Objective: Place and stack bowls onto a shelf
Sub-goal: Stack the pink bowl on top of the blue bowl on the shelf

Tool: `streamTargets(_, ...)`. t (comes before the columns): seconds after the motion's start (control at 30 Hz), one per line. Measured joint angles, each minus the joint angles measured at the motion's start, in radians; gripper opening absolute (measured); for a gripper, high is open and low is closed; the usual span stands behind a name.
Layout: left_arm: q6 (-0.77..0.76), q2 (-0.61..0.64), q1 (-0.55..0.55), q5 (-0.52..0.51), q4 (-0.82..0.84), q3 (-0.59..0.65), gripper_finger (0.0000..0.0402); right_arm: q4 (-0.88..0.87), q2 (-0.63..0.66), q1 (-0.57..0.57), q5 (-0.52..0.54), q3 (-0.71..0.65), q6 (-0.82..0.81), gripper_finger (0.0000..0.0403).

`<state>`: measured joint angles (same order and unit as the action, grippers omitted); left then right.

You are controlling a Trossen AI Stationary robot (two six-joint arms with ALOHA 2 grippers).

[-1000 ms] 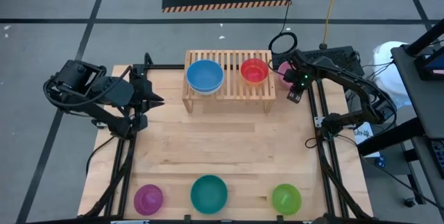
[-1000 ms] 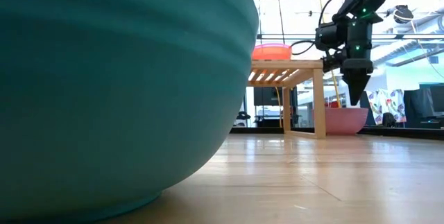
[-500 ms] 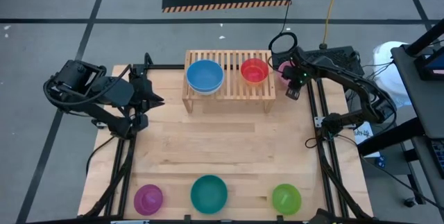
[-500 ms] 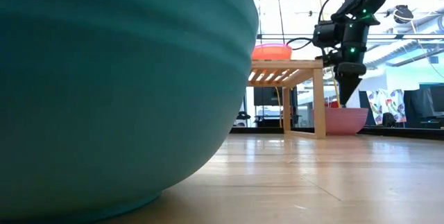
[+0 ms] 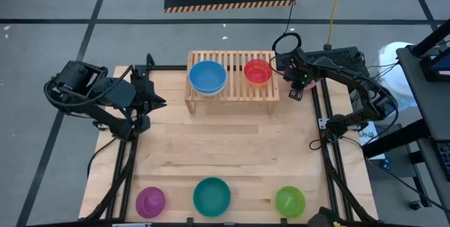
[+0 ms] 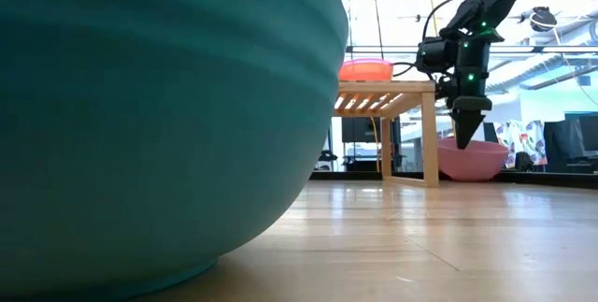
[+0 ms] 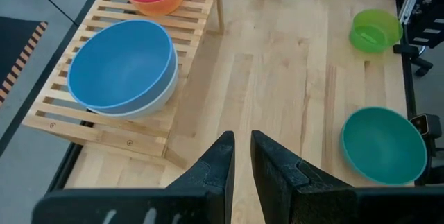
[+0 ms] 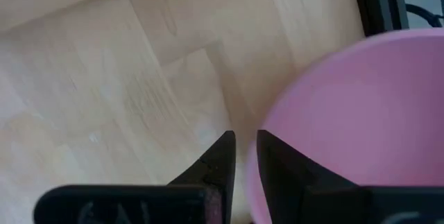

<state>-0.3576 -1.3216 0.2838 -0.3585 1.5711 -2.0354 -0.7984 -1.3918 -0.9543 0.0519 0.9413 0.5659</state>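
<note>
While the right end effector (image 6: pixel 468 136) now dips at the rim of the round pink plastic bowl (image 6: pixel 473 159) beside the slatted light-wood shelf (image 5: pixel 232 79), having dropped and narrowed from a moment earlier, grip unconfirmed. Left end effector (image 7: pixel 239 156): parked, fingers narrow, empty. Near row on table (image 5: pixel 225 157): purple (image 5: pixel 150 201), teal (image 5: pixel 211 195), green (image 5: pixel 290 200) bowls. Far: blue (image 5: pixel 207 76) and red (image 5: pixel 258 71) bowls shelved.
</note>
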Motion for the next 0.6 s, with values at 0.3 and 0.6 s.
streamTargets(0.3,0.0,0.0,0.0,0.0,0.0,0.0,0.0056,-0.002,0.047,0.0,0.0,0.0,-0.007,0.0051)
streamTargets(0.6,-0.018,0.0,0.0,0.0,0.0,0.0,0.0056,-0.033,0.047,-0.004,-0.074,0.0,-0.005,0.0051)
